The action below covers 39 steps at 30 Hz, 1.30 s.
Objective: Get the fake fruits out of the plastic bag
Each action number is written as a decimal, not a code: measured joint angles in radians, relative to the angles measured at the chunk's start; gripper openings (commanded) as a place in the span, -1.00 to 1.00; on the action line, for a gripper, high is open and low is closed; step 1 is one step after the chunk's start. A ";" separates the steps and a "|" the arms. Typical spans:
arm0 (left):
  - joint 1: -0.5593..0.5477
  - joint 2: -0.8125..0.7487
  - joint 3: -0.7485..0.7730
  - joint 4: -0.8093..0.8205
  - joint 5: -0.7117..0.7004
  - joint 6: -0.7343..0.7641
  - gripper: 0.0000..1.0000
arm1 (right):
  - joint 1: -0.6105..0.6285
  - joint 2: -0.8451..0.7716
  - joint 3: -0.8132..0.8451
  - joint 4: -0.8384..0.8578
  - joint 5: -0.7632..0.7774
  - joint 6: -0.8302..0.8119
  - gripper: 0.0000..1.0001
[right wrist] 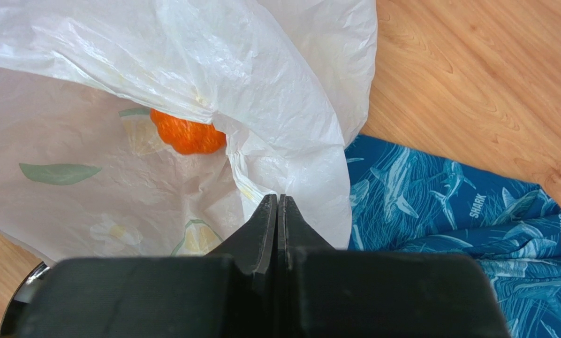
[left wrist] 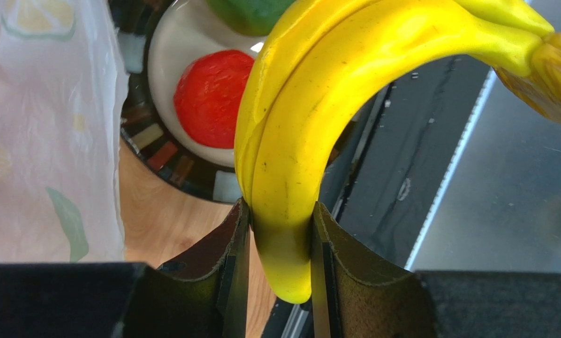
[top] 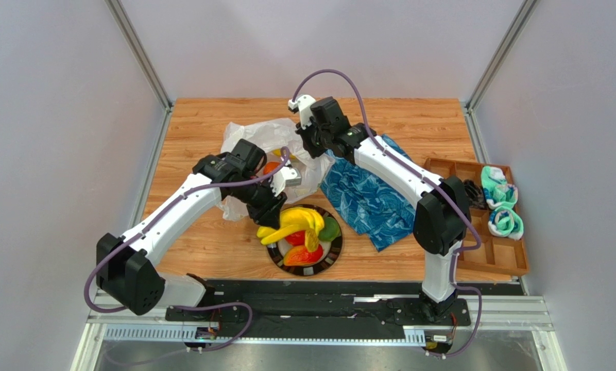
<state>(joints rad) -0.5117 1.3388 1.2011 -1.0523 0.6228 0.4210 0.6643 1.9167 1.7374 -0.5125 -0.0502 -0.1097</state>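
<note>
My left gripper (top: 275,207) (left wrist: 280,232) is shut on the tip of the yellow banana bunch (top: 296,224) (left wrist: 297,141) and holds it just over the black-rimmed plate (top: 333,261) (left wrist: 177,169). On the plate lie a red round fruit (top: 296,238) (left wrist: 209,98), a green one (top: 331,229) (left wrist: 251,10) and a red-orange mango shape (top: 303,256). My right gripper (top: 306,151) (right wrist: 278,201) is shut on a fold of the white plastic bag (top: 261,139) (right wrist: 192,70) and holds its edge up. An orange fruit (right wrist: 188,134) sits inside the bag.
A blue patterned cloth (top: 365,197) (right wrist: 459,204) lies right of the bag and plate. A brown wooden tray (top: 520,267) at the right edge holds teal-and-white items (top: 501,202). A black rail runs along the table's near edge.
</note>
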 measured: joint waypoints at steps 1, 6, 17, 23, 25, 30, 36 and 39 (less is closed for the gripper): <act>-0.006 0.003 -0.011 0.012 -0.024 -0.009 -1.00 | 0.000 0.001 0.005 0.001 0.000 -0.001 -1.00; -0.003 0.043 -0.021 0.117 -0.189 -0.050 -1.00 | 0.000 0.001 0.008 0.001 0.000 -0.005 -1.00; 0.001 0.259 -0.003 0.277 -0.372 -0.093 -1.00 | 0.000 0.001 0.008 0.002 0.000 -0.013 -1.00; 0.002 0.311 0.031 0.304 -0.388 -0.161 -1.00 | 0.000 0.001 0.008 0.002 0.000 -0.016 -1.00; 0.001 0.323 0.037 0.309 -0.400 -0.186 -1.00 | 0.000 0.001 0.006 0.002 0.000 -0.017 -1.00; 0.003 0.316 0.022 0.322 -0.422 -0.235 -1.00 | 0.000 0.001 -0.003 0.002 0.000 -0.019 -1.00; 0.001 0.248 -0.035 0.312 -0.408 -0.256 -1.00 | 0.000 0.004 -0.003 0.002 0.000 -0.019 -1.00; -0.011 0.245 -0.037 0.307 -0.402 -0.260 -1.00 | 0.000 0.012 -0.003 0.002 0.000 -0.019 -1.00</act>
<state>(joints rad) -0.5224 1.5841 1.1637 -0.7448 0.2207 0.1612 0.6643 1.9285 1.7344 -0.5110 -0.0505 -0.1284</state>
